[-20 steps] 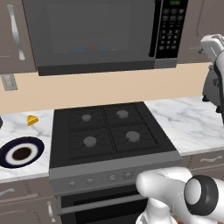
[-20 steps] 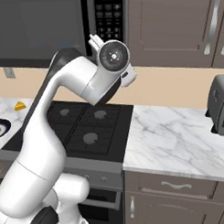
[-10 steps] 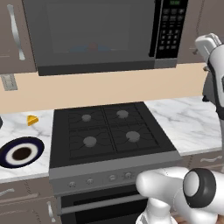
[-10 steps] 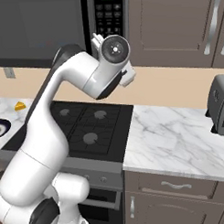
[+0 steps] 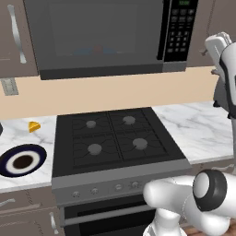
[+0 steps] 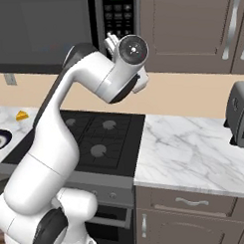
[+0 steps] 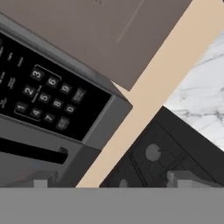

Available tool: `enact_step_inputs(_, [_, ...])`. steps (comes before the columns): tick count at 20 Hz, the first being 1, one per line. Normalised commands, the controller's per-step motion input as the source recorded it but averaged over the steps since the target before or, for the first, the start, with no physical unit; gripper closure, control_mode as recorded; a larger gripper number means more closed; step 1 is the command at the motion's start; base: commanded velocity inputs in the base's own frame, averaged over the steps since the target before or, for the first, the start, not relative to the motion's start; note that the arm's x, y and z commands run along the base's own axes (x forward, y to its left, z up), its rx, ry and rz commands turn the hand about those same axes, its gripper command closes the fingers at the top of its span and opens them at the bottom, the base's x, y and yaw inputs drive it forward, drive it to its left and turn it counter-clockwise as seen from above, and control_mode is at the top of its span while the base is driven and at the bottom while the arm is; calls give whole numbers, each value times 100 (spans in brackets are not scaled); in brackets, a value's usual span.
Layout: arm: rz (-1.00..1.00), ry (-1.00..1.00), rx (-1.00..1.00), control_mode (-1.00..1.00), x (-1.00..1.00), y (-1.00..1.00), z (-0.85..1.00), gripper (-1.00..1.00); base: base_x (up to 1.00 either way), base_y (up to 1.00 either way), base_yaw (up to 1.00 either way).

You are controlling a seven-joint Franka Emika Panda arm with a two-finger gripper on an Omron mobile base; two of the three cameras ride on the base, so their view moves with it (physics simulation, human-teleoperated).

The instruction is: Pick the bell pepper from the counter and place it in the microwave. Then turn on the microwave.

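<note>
Arm raised — gripper [image 7: 112,179] (jaws wide) facing microwave [image 7: 52,100] keypad.

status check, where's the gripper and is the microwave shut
Gripper open, holding nothing, up by the microwave keypad. Microwave door closed. Nothing between the fingertips and the keypad.

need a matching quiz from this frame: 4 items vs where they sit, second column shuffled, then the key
Items:
1. microwave
2. dark-rimmed plate
3. yellow wedge
4. toaster

Places:
A. on the counter right of the stovetop, at the far right in the right base view
B. mounted above the stovetop, door shut
C. near the counter's front edge, left of the stovetop
D. on the counter left of the stovetop, behind the plate, nearer the wall

Pairs: 1-B, 2-C, 3-D, 4-A
</note>
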Motion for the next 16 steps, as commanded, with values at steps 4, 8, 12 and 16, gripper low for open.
enact_step_inputs(4, [0, -2, 9, -100, 10, 3, -9, -100, 0, 0, 0])
enact_step_inputs(8, [0, -3, 8, -100, 11, 6, -7, -100, 0, 0, 0])
enact_step_inputs(12, [0, -8, 6, -100, 7, 10, -2, -100, 0, 0, 0])
enact_step_inputs(16, [0, -7, 5, -100, 6, 12, -1, -100, 0, 0, 0])
